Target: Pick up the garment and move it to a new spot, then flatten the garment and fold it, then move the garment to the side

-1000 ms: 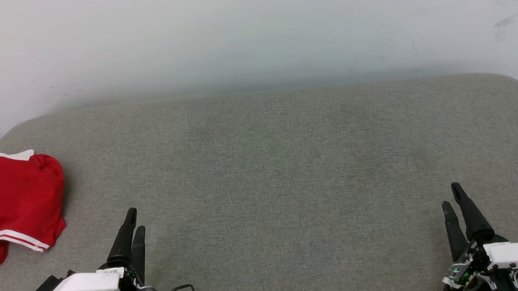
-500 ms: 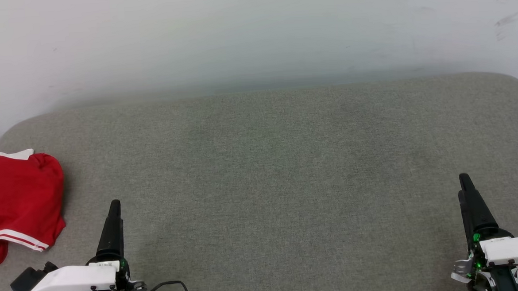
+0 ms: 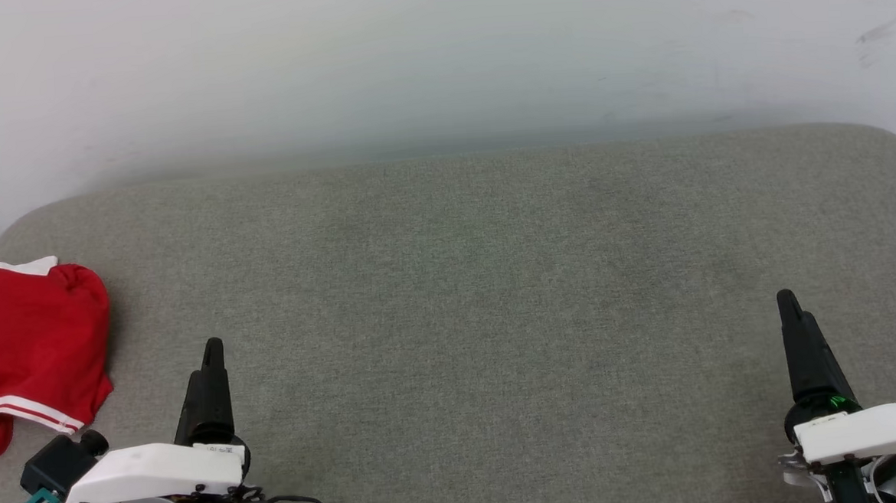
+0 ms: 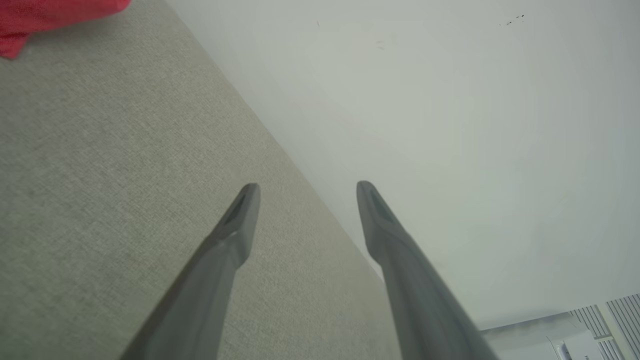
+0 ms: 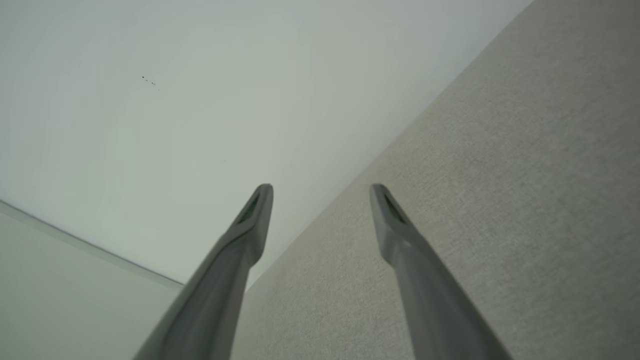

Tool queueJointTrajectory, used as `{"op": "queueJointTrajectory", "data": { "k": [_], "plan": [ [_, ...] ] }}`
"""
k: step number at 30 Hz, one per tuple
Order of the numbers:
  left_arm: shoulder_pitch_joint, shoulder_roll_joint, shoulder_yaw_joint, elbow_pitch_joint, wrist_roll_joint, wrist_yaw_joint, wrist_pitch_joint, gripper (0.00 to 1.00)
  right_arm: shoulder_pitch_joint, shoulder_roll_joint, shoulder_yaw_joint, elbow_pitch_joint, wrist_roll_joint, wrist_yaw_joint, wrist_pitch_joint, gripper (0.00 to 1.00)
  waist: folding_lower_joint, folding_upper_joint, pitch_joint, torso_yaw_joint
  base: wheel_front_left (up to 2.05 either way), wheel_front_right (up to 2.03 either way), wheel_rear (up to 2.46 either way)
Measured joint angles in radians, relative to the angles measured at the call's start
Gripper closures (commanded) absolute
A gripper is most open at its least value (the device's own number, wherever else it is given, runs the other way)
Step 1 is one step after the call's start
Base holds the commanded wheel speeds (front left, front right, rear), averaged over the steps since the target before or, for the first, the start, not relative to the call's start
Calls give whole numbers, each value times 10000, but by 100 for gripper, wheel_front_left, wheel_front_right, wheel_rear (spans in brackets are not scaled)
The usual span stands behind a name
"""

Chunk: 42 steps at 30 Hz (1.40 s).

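I see the red, white-striped jersey T-shirt [image 3: 31,350] at nine o'clock on the grey fabric cushion [image 3: 465,281]. Both left gripper [image 4: 305,192] and right gripper [image 5: 322,192] gape wide; empty.

Grey fabric cushion [image 3: 466,296]; pale wall [image 3: 407,62] behind.

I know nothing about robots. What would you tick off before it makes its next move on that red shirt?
1. Left gripper free: jaws apart, nothing between them. Ok.
2. Right gripper free: jaws apart, nothing between them. Ok.
3. Garment resting on the grey cushion: it lies at the far left. Ok.
4. Garment whole in sight: the head view's left edge cuts it off. Not ok.
5. Garment lying flat: it looks bunched and lumpy. Not ok.
6. Nearest gripper to the garment: the left one, apart from it. Ok.
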Motion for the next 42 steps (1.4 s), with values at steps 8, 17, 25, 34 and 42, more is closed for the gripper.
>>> {"op": "queueJointTrajectory", "data": {
  "k": [8, 17, 25, 34, 42],
  "plan": [
    [194, 4, -385, -201, 1779, 391, -284, 0, 202, 0, 251, -199, -1722, 0, -276, 0, 0, 0, 9, 9, 0, 0, 0],
    [358, 8, -683, -393, 3335, 631, -556, 0, 354, 0, 412, -334, -3087, 0, -556, 0, 0, 0, 22, 21, 0, 0, 0],
    [444, 15, -880, -564, 4481, 700, -802, 0, 517, 0, 502, -466, -4140, 2, -798, 0, 0, 0, 15, 39, 0, 0, 0],
    [570, 54, -1156, -706, 5549, 694, -1051, 0, 593, 0, 564, -640, -5160, 2, -1057, 0, 0, 0, 4, 48, 0, 0, 0],
    [660, 65, -1283, -848, 6362, 675, -1254, 0, 698, 0, 604, -769, -6002, 2, -1252, 0, 0, 0, -12, 40, 0, 0, 0]
  ]
}}
